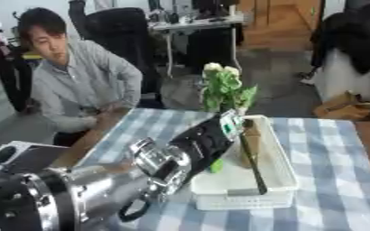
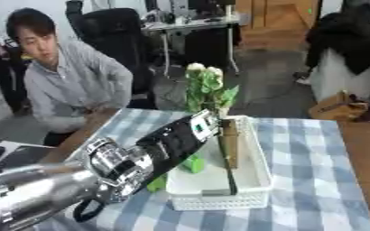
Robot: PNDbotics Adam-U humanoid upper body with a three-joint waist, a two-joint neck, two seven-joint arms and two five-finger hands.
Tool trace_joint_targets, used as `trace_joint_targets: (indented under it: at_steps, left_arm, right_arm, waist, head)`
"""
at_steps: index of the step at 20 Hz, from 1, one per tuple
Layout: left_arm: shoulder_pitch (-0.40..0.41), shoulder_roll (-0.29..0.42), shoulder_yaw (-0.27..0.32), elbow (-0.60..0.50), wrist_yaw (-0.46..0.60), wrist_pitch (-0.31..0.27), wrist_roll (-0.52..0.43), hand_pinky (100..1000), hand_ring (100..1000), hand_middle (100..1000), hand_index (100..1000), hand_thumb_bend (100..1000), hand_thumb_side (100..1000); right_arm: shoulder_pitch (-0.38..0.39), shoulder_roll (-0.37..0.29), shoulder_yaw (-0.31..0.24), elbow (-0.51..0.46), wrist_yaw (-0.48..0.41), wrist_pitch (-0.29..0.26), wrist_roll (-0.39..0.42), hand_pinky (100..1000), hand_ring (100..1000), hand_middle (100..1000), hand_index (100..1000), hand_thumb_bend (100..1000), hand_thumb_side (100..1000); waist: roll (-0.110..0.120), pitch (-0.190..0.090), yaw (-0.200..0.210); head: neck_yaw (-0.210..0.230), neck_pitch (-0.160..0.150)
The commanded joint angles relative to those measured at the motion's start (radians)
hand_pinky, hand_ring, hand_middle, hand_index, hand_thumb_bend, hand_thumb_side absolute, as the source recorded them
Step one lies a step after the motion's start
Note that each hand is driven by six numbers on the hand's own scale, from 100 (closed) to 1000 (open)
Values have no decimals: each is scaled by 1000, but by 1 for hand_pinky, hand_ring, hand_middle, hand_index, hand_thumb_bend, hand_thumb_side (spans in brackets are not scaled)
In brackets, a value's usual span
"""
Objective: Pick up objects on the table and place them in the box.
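A: Left hand (image 2: 208, 127) is out over the white box (image 2: 255, 187), black forearm across its left rim, so presumably delivering something. Fingers hidden; can't tell the grip.

B: And the objects?

A: Something green (image 2: 193, 164) lies by the near-left rim; brown piece (image 2: 229, 142) inside.
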Motion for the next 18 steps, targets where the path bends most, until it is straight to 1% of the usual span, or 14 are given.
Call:
trace_joint_targets:
  at_steps: [1,2,3,4,7,8,11,12,13,14,15,16,17,18]
  left_arm:
    - [-33,20,-8,-6,-19,-3,-49,294,561,530,743,100,813]
    - [-35,20,-9,-5,-26,-5,-66,324,651,632,796,100,840]
    - [-36,21,-10,-5,-33,-8,-83,324,651,632,796,100,840]
    - [-37,22,-11,-4,-42,-11,-100,383,735,742,842,100,850]
    - [-39,27,-14,1,-74,-17,-152,408,758,778,857,100,840]
    - [-40,28,-15,2,-88,-17,-166,434,784,816,875,100,834]
    - [-40,29,-15,3,-133,-18,-200,458,804,840,891,100,840]
    - [-41,29,-16,3,-149,-18,-210,531,857,886,927,100,844]
    - [-42,30,-18,5,-168,-18,-219,531,857,886,927,100,844]
    - [-44,31,-18,6,-187,-19,-228,616,919,942,961,100,851]
    - [-46,32,-19,8,-205,-18,-239,616,919,942,961,100,851]
    - [-48,33,-18,9,-222,-18,-249,750,992,1000,999,100,855]
    - [-49,35,-20,12,-243,-18,-258,750,992,1000,999,100,855]
    - [-51,37,-20,13,-262,-18,-267,855,1000,1000,1000,100,858]
  right_arm:
    - [-17,-13,0,-15,-6,-1,5,784,749,646,661,100,259]
    - [-17,-14,0,-15,-6,-1,5,784,749,646,661,100,259]
    - [-17,-14,0,-15,-7,-1,4,784,749,646,661,100,259]
    - [-17,-14,0,-15,-7,-1,4,784,749,646,661,100,259]
    - [-16,-15,-1,-15,-8,-2,3,784,749,646,661,100,259]
    - [-16,-15,0,-15,-8,-2,3,783,749,646,661,100,259]
    - [-15,-15,0,-15,-8,-3,3,783,749,646,661,100,259]
    - [-15,-15,0,-15,-8,-3,3,783,749,646,661,100,259]
    - [-14,-15,-1,-15,-8,-3,3,783,749,646,661,100,259]
    - [-14,-15,-1,-15,-7,-3,3,783,749,646,661,100,259]
    - [-13,-16,-1,-15,-7,-3,2,783,749,646,661,100,259]
    - [-13,-16,-1,-15,-7,-3,2,783,748,646,660,100,259]
    - [-13,-16,-1,-15,-7,-4,2,783,748,646,660,100,259]
    - [-13,-17,-1,-15,-8,-5,1,783,748,646,660,100,259]
  waist:
    - [3,12,2]
    - [3,11,2]
    - [3,11,3]
    - [3,10,3]
    - [3,9,4]
    - [3,9,5]
    - [2,9,6]
    - [2,9,6]
    - [2,8,7]
    - [2,8,7]
    - [2,8,8]
    - [2,7,9]
    - [2,7,9]
    - [2,6,10]
  head:
    - [1,0]
    - [0,2]
    - [0,4]
    - [0,4]
    - [-1,3]
    - [-1,3]
    - [-1,1]
    - [0,2]
    - [0,2]
    - [0,3]
    - [0,5]
    - [0,6]
    - [0,7]
    - [-1,8]
